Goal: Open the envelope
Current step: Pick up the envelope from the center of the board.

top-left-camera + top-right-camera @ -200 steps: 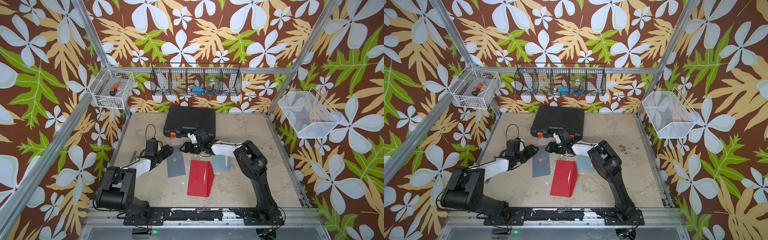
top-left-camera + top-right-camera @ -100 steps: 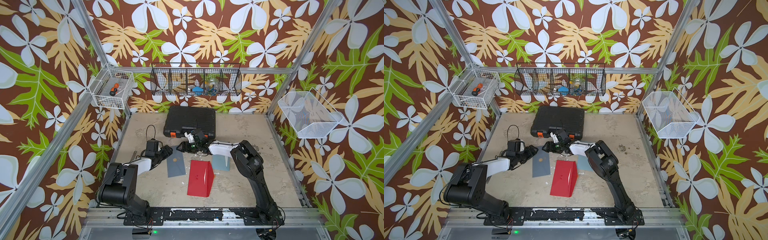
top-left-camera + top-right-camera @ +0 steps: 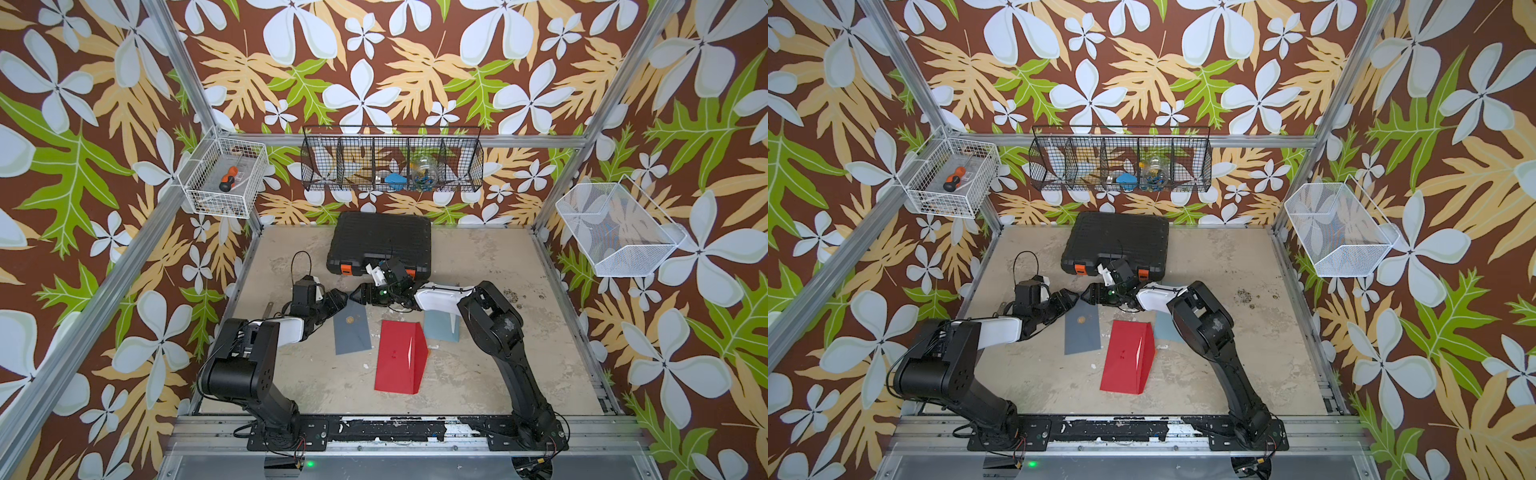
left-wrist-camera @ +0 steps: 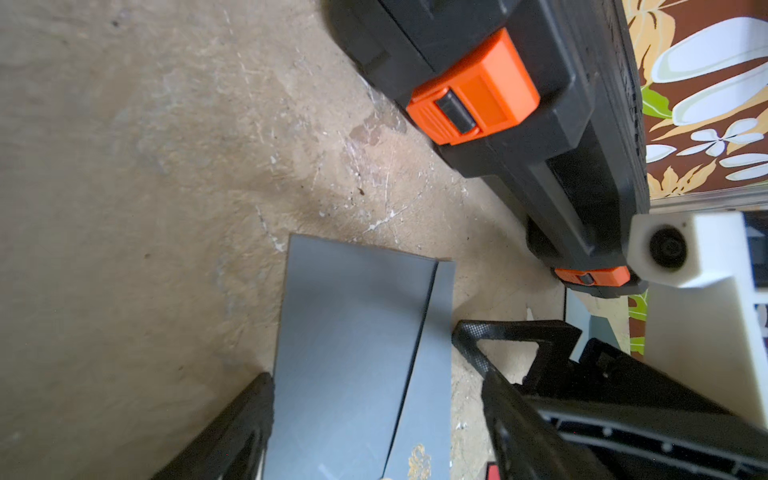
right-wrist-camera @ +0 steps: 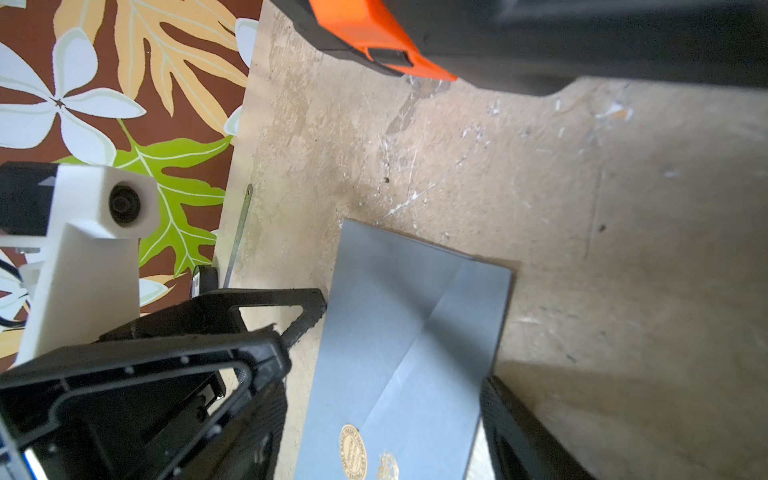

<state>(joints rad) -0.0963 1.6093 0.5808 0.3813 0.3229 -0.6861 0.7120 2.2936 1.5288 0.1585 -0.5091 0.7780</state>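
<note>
A grey-blue envelope (image 3: 352, 330) (image 3: 1082, 330) lies flat on the table, its flap down under a round gold seal (image 5: 353, 451). Both grippers hover low at its far end, tip to tip. My left gripper (image 3: 341, 296) (image 3: 1073, 298) comes from the left and is open. The envelope (image 4: 353, 353) lies under the gap between its fingers, seen in the left wrist view. My right gripper (image 3: 356, 296) (image 3: 1087, 296) comes from the right, also open. Its fingers (image 5: 519, 436) straddle the envelope's (image 5: 415, 332) width. Neither holds anything.
A red folded envelope (image 3: 399, 357) and a pale blue one (image 3: 442, 326) lie just right of the grey one. Behind the grippers sits a black tool case (image 3: 380, 243) with orange latches (image 4: 473, 99). Wire baskets hang on the walls. A thin metal strip (image 3: 269, 309) lies at the table's left edge.
My right gripper has slid left, from in front of the case toward the envelope's far end. The left gripper has barely shifted. The envelope has not moved.
</note>
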